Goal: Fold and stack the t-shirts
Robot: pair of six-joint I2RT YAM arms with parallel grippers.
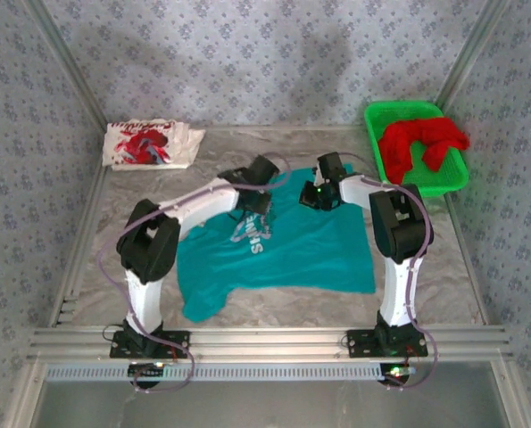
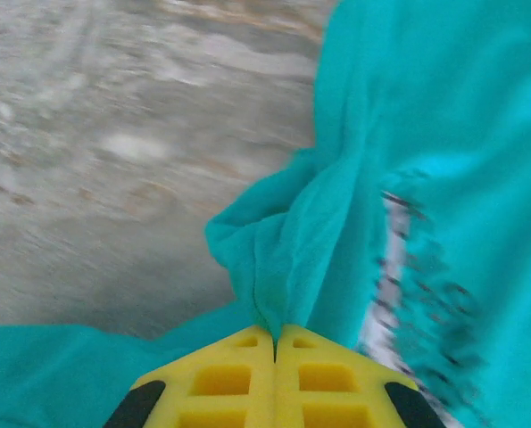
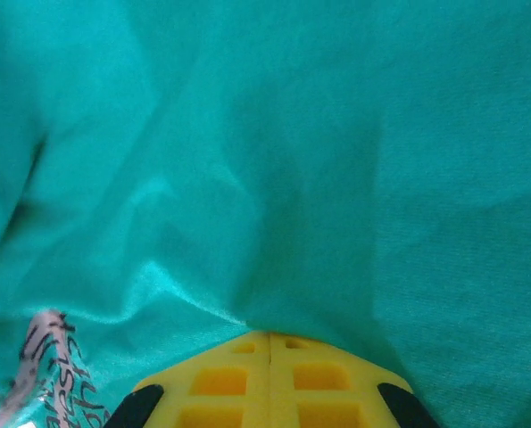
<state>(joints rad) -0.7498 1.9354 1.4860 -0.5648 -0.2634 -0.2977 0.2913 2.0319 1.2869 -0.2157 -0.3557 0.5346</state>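
Teal tee lies spread on the counter, approx ctr, between the two arms. Near-left sleeve trails toward the left arm base. White chest lettering sits just beside the L jaws.

L jaws: clenched on a pinched ridge of teal cloth at the tee's far-left part. In L wrist view the yellow pads meet, w/ fabric bunched up out of the seam.

R jaws: clenched on teal cloth at the far edge, right of ctr. The pads are closed, w/ cloth drawn in between them.

White tee w/ red print: far-left corner of counter, lying in a flat bundle, well apart from the teal one. Red tee: heaped in the green basket, far-right corner.

Surface: grey marbled counter. Aluminium rails run along the near edge, w/ posts up the corners. Back and side walls carry blue-grey paper w/ a small repeat pattern.

Hard to make out:
- Far edge of the teal tee is covered by both wrists in top view.
- Lettering is too blurred or cut off to read in the wrist views.
- The counter is smeared in L wrist view.
- Print on the white tee is not legible.
- The right arm hides the tee's right margin.
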